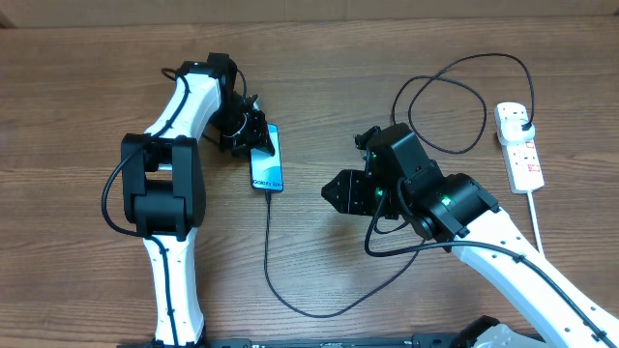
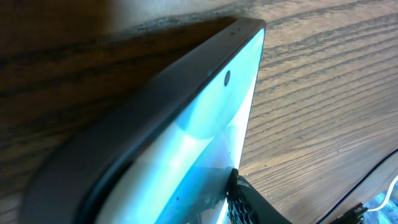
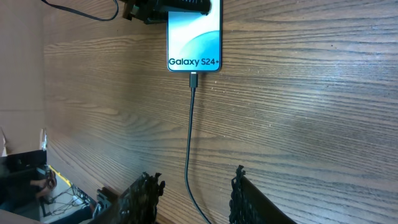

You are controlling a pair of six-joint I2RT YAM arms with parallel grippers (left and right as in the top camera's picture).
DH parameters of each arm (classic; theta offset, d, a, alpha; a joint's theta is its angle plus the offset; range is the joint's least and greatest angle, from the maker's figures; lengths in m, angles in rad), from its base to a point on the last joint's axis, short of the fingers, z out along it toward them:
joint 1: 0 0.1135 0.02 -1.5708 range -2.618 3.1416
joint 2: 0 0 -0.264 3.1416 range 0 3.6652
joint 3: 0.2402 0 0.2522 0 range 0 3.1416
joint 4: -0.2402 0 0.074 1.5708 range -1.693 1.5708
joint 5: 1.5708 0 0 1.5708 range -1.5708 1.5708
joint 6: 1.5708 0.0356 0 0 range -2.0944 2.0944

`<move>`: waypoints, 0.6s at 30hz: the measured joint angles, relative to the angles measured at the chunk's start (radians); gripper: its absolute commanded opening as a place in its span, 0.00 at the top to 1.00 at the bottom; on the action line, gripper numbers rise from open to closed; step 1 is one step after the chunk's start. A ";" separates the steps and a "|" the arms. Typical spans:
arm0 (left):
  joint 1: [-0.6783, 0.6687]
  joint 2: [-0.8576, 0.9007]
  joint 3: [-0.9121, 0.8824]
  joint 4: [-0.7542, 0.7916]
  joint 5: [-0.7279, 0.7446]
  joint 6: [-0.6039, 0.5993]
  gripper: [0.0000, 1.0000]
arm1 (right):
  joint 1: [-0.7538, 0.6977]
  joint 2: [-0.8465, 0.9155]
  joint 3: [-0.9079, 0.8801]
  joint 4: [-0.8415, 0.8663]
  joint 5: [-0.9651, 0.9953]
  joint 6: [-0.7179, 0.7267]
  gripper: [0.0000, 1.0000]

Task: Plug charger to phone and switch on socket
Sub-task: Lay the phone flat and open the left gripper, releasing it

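The phone (image 1: 268, 160) lies tilted on the wooden table, its cyan screen up. The charger's thin black cable (image 1: 267, 242) runs from the phone's bottom edge, where its connector tip (image 3: 193, 79) sits in the port. It loops past my right arm to a black plug (image 1: 523, 118) in the white socket (image 1: 522, 159). My left gripper (image 1: 253, 132) is at the phone's top end. In the left wrist view the phone (image 2: 205, 124) crosses the frame diagonally and a single finger (image 2: 249, 202) shows at its screen edge. My right gripper (image 3: 196, 175) hangs open over the cable (image 3: 188, 143), holding nothing.
The socket's thick white cord (image 1: 535, 217) trails toward the front right, beside my right arm. The charger's slack forms loops at the back right (image 1: 445, 106) and near the front edge (image 1: 319, 311). Bare wood lies between the phone and the socket.
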 measured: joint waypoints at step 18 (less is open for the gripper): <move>-0.018 -0.020 0.001 -0.001 -0.101 -0.017 0.40 | 0.000 0.000 0.000 -0.003 0.000 0.000 0.60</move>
